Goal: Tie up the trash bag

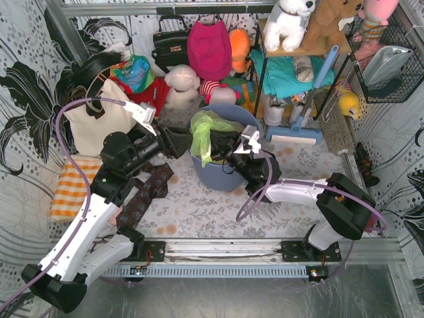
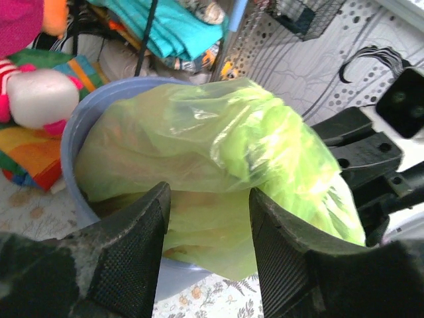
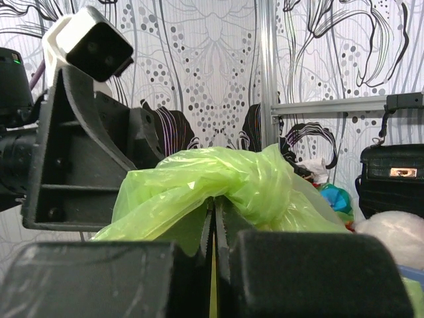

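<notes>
Thin, crinkled lime-green trash bag [image 1: 207, 136] bulges from a round bin [image 1: 224, 177]; right fingers [image 3: 298, 271] pinch its plastic, left fingers [image 2: 132, 245] spread.

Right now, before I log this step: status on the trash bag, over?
Left gripper open, facing the trash bag. Right gripper shut on its bunched top. Bag in the blue-grey bin; nothing in the way.

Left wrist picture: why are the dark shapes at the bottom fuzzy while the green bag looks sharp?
Left wrist view: those are fingers of the left hand, probably too near the lens to focus; the trash bag beyond is crisp, with a soft sheen. Right wrist view: the right hand blurs likewise. Top external view: even light, sharp throughout.
</notes>
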You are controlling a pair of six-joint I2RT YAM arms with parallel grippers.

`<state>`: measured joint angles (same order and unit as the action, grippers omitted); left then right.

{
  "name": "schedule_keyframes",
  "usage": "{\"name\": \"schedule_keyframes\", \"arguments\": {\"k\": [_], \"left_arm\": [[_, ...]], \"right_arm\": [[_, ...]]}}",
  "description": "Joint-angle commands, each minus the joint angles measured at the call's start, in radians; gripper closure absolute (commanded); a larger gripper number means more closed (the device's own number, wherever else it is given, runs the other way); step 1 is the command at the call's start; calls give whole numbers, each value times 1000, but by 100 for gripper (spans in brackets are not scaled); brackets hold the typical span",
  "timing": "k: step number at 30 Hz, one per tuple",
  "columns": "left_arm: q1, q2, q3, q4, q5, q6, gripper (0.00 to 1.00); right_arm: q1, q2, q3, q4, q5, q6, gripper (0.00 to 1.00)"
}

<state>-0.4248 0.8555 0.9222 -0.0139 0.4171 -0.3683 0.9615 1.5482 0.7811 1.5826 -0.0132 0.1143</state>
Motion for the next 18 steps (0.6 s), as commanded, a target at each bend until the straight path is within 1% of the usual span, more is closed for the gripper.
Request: {"name": "schedule_keyframes", "arguments": {"k": [1, 5, 9, 11, 12, 13, 18], "left_arm": [[0, -13, -7, 153, 117, 21, 44], [1, -2, -19, 188, 153, 3, 62], [0, 11, -27, 199, 185, -2, 88], [1, 17, -31, 211, 215, -8, 96], [0, 19, -33, 218, 228, -13, 99], [0, 21, -35, 226, 242, -20, 100], [0, 35, -56, 276, 326, -52, 100]], "right_arm": [[-2, -20, 11, -7, 3, -18, 100], [-4, -3, 23, -21, -9, -14, 100], [-2, 12, 36, -26, -10, -11, 100], [-3, 21, 43, -25, -10, -13, 100], [-2, 27, 47, -26, -10, -13, 100], [-3, 32, 52, -27, -11, -13, 100], [-3, 63, 86, -16, -13, -9, 100]]}}
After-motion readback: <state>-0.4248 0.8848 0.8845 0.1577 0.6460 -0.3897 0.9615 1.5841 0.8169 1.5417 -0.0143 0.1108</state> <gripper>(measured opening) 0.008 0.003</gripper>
